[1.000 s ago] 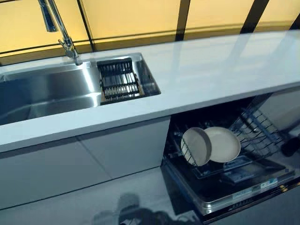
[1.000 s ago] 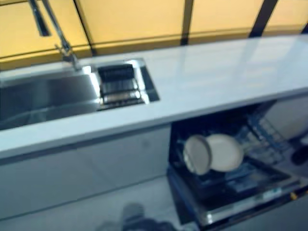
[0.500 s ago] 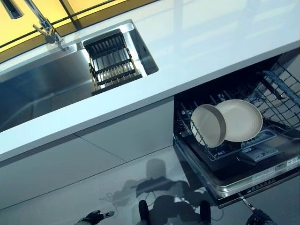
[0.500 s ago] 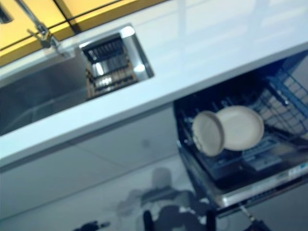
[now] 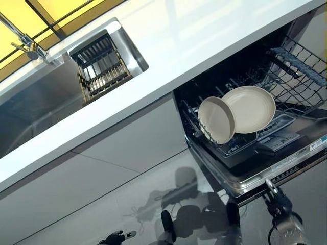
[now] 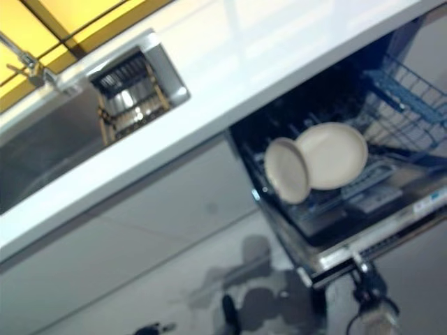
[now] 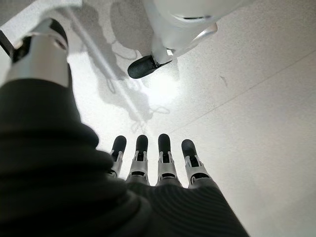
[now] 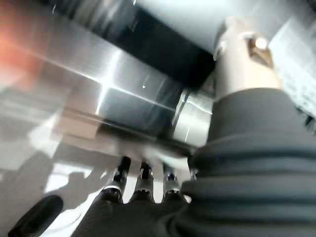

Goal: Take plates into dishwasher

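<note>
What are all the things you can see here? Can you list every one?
Plates: two, cream, standing on edge side by side in the dishwasher's lower rack.
Lower rack: one, dark wire, pulled out over the open door.
Dishwasher: one, dark inside, silver door edge, under the counter.
Counter: one, white, above the dishwasher.
Sink: one, steel, set in the counter.
Drain basket: one, dark, at the sink's end nearest the dishwasher.
Tap: one, silver, behind the sink.
Left hand: fingers straight, empty, low over the floor.
Right hand: below the dishwasher door's edge, fingers straight, empty.
</note>
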Controlling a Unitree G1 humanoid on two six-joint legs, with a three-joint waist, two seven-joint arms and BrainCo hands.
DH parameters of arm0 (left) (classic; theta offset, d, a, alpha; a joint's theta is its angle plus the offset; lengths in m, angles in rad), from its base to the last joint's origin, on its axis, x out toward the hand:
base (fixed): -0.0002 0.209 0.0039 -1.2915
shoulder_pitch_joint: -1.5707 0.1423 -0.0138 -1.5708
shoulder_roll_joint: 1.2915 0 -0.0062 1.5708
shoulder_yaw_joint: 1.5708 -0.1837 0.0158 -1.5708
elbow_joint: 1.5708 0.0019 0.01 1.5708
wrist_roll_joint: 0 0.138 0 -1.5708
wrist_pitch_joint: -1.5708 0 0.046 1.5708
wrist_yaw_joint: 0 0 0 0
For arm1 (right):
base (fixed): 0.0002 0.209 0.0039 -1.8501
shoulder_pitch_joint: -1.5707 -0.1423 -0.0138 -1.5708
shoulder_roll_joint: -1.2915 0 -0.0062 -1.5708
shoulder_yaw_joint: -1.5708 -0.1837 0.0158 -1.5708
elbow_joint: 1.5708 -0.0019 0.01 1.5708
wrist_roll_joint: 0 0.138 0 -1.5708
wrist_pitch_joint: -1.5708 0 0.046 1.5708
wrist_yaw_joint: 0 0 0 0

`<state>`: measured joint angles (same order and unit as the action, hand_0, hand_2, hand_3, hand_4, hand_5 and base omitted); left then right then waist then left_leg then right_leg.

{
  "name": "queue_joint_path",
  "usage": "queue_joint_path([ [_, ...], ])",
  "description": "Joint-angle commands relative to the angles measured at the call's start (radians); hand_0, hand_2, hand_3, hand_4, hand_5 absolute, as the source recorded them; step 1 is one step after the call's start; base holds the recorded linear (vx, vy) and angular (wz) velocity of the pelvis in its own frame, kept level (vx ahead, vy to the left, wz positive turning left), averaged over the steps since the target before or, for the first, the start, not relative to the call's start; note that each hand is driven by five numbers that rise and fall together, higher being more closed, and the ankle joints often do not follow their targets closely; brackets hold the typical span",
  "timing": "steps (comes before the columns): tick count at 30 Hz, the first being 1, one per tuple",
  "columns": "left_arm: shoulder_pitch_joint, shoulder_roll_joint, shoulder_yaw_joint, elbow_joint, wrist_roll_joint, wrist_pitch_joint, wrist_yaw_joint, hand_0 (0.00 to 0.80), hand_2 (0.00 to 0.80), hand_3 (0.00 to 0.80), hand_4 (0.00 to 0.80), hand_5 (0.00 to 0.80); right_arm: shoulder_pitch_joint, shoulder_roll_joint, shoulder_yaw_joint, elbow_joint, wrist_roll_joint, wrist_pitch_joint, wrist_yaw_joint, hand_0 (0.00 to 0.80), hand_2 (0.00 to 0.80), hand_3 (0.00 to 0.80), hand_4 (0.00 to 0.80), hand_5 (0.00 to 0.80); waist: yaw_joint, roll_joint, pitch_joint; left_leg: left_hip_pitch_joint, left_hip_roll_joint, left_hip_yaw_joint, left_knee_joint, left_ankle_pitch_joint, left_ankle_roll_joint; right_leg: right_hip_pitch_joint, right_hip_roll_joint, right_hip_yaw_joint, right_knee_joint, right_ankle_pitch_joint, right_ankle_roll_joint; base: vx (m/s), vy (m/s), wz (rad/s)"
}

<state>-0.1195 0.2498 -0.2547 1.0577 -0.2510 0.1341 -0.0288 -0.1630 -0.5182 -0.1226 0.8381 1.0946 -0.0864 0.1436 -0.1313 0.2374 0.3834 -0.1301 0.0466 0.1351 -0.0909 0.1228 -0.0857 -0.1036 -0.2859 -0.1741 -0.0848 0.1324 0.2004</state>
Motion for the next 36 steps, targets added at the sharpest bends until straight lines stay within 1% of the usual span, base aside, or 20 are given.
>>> queue_joint_path([
  [1, -0.065, 0.040, -0.044, 0.070, 0.025, 0.012, -0.001, 0.000, 0.000, 0.000, 0.000, 0.000, -0.430, 0.009, 0.070, -0.170, 0.036, -0.095, 0.232, 0.000, 0.000, 0.000, 0.000, 0.000, 0.091, -0.045, -0.077, 0.062, -0.058, 0.009, 0.004, -0.072, 0.028, -0.055, -0.031, -0.003, 0.116, -0.044, -0.022, 0.053, 0.000, 0.01],
  [2, -0.066, 0.040, -0.045, 0.071, 0.027, 0.013, -0.001, 0.000, 0.000, 0.000, 0.000, 0.000, -0.435, 0.007, 0.072, -0.175, 0.031, -0.099, 0.241, 0.000, 0.000, 0.000, 0.000, 0.000, 0.092, -0.046, -0.080, 0.064, -0.058, 0.009, 0.004, -0.073, 0.027, -0.052, -0.031, -0.004, 0.115, -0.044, -0.022, 0.052, 0.010, -0.02],
  [3, -0.067, 0.039, -0.049, 0.075, 0.025, 0.019, 0.001, 0.000, 0.000, 0.000, 0.000, 0.000, -0.456, 0.001, 0.076, -0.200, 0.030, -0.085, 0.235, 0.000, 0.000, 0.000, 0.000, 0.000, 0.091, -0.048, -0.092, 0.071, -0.057, 0.011, 0.004, -0.073, 0.027, -0.044, -0.030, -0.005, 0.111, -0.044, -0.022, 0.047, 0.015, -0.03],
  [8, -0.064, 0.036, -0.043, 0.095, 0.030, 0.033, -0.001, 0.000, 0.000, 0.000, 0.000, 0.000, -0.496, -0.005, 0.097, -0.236, -0.010, -0.073, 0.206, 0.000, 0.000, 0.000, 0.000, 0.000, 0.098, -0.059, -0.125, 0.095, -0.050, 0.010, 0.005, -0.076, 0.023, -0.011, -0.027, -0.014, 0.108, -0.049, -0.023, 0.060, 0.012, 0.00],
  [13, -0.045, 0.033, -0.047, 0.111, 0.043, 0.038, 0.003, 0.000, 0.000, 0.000, 0.000, 0.000, -0.499, -0.019, 0.099, -0.223, -0.007, -0.055, 0.198, 0.000, 0.000, 0.000, 0.000, 0.000, 0.112, -0.077, -0.159, 0.126, -0.040, 0.008, 0.007, -0.081, 0.020, 0.035, -0.028, -0.032, 0.099, -0.053, -0.023, 0.080, -0.011, 0.02],
  [15, -0.041, 0.032, -0.053, 0.116, 0.044, 0.040, 0.006, 0.000, 0.000, 0.000, 0.000, 0.000, -0.502, -0.033, 0.095, -0.210, 0.010, -0.048, 0.215, 0.000, 0.000, 0.000, 0.000, 0.000, 0.118, -0.084, -0.171, 0.135, -0.035, 0.006, 0.006, -0.083, 0.018, 0.051, -0.027, -0.040, 0.092, -0.055, -0.024, 0.076, -0.023, 0.05],
  [21, -0.041, 0.040, -0.056, 0.128, 0.049, 0.048, 0.006, 0.000, 0.000, 0.000, 0.000, 0.000, -0.503, -0.036, 0.097, -0.214, 0.004, -0.044, 0.209, 0.000, 0.000, 0.000, 0.000, 0.000, 0.129, -0.103, -0.190, 0.149, -0.026, 0.003, 0.006, -0.088, 0.015, 0.081, -0.019, -0.057, 0.077, -0.054, -0.023, 0.043, -0.039, 0.11],
  [28, -0.016, 0.051, -0.045, 0.154, 0.062, 0.059, 0.009, 0.000, 0.000, 0.000, 0.000, 0.000, -0.450, -0.024, 0.099, -0.179, -0.009, -0.013, 0.190, 0.000, 0.000, 0.000, 0.000, 0.000, 0.147, -0.153, -0.227, 0.173, -0.002, -0.001, 0.005, -0.096, 0.010, 0.132, 0.006, -0.076, 0.053, -0.057, -0.028, 0.063, -0.066, 0.15],
  [29, -0.015, 0.053, -0.044, 0.155, 0.064, 0.058, 0.008, 0.000, 0.000, 0.000, 0.000, 0.000, -0.446, -0.023, 0.098, -0.177, -0.010, -0.011, 0.189, 0.000, 0.000, 0.000, 0.000, 0.000, 0.148, -0.156, -0.228, 0.175, 0.000, -0.002, 0.005, -0.096, 0.010, 0.135, 0.007, -0.077, 0.052, -0.057, -0.029, 0.057, -0.079, 0.27],
  [31, -0.011, 0.060, -0.037, 0.157, 0.079, 0.066, 0.008, 0.000, 0.000, 0.000, 0.000, 0.000, -0.419, -0.016, 0.093, -0.172, -0.026, -0.002, 0.169, 0.000, 0.000, 0.000, 0.000, 0.000, 0.154, -0.174, -0.240, 0.182, 0.010, -0.001, 0.005, -0.098, 0.007, 0.151, 0.017, -0.083, 0.043, -0.058, -0.032, 0.067, -0.088, 0.20],
  [35, -0.006, 0.060, -0.025, 0.171, 0.090, 0.078, 0.008, 0.000, 0.000, 0.000, 0.000, 0.000, -0.360, -0.009, 0.092, -0.135, -0.122, 0.050, 0.111, 0.000, 0.000, 0.000, 0.000, 0.000, 0.157, -0.201, -0.260, 0.196, 0.027, -0.001, 0.004, -0.098, 0.002, 0.177, 0.038, -0.091, 0.029, -0.063, -0.038, 0.065, -0.047, 0.25],
  [36, -0.003, 0.059, -0.021, 0.175, 0.092, 0.076, 0.008, 0.000, 0.000, 0.000, 0.000, 0.000, -0.343, -0.008, 0.093, -0.114, -0.169, 0.067, 0.095, 0.000, 0.000, 0.000, 0.000, 0.000, 0.159, -0.208, -0.264, 0.199, 0.032, -0.001, 0.004, -0.097, 0.000, 0.184, 0.043, -0.093, 0.026, -0.064, -0.039, 0.029, -0.019, 0.06],
])
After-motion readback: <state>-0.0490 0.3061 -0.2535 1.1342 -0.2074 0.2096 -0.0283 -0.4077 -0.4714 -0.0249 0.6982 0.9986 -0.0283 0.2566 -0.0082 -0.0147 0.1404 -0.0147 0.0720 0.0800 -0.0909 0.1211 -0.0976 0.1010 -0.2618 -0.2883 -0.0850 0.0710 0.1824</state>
